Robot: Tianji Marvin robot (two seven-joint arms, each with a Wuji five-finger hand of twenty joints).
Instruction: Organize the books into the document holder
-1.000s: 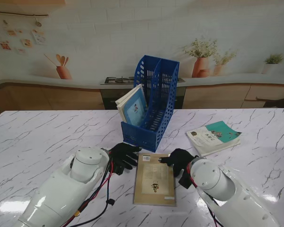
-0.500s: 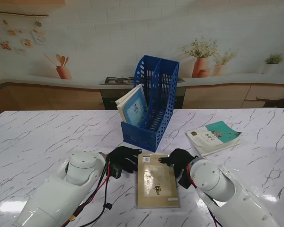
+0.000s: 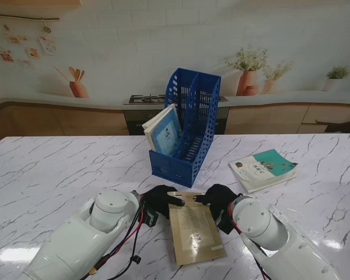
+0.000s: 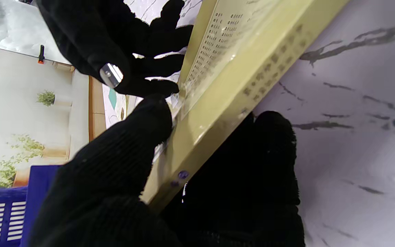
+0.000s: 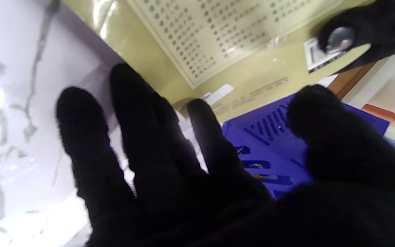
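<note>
We have the tan book (image 3: 193, 226) lying on the marble table (image 3: 58, 169) just in front of the blue document holder (image 3: 189, 131), between our two hands. Its far edge sits close to the holder's base; its near end is skewed toward our right, with a white label at the near right corner.

Our left hand (image 3: 161, 200) pinches the book's far left corner. In the left wrist view the thumb (image 4: 129, 147) presses on the cover while another finger (image 4: 269, 154) sits under the spine edge, so that edge looks raised off the table there.

Our right hand (image 3: 220, 199) rests at the book's far right corner. In the right wrist view its fingers (image 5: 142, 137) are spread apart over the book's edge and the table, and we cannot tell whether they grip the book or only touch it.

The holder stands upright with its open side toward us, and a light blue book (image 3: 164, 131) already leans in its left compartment. The right compartment shows only blue lattice wall. A teal-covered book (image 3: 262, 169) lies flat on the table to the right, well apart from the holder and from our right hand.

Open table stretches wide on the left of the holder and in front of the far counter (image 3: 280, 111).
</note>
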